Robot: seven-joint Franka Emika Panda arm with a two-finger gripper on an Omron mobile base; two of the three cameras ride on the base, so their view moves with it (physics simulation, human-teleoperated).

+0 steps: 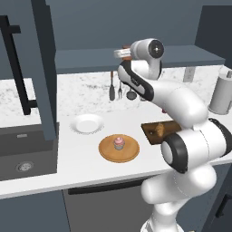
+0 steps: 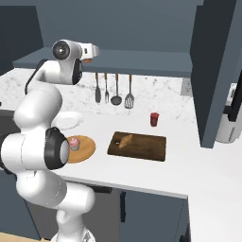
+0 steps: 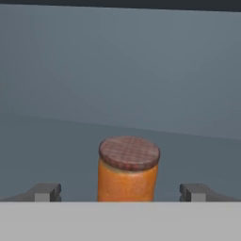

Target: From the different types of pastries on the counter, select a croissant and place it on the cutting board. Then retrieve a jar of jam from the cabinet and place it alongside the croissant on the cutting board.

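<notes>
While the arm is reaching up level with the cabinet shelf (image 2: 142, 61), the pincer (image 3: 120, 192) is gaping open, fingers either side of the upright jar of jam (image 3: 128, 169) standing there, not touching it.

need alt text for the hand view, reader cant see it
An orange-brown jar of jam with a dark brownish lid stands upright on the slate-blue cabinet shelf, centred between the gripper's two open fingers. The fingers sit apart on either side of the jar, not touching it. The cabinet's plain blue-grey back wall rises behind.
</notes>
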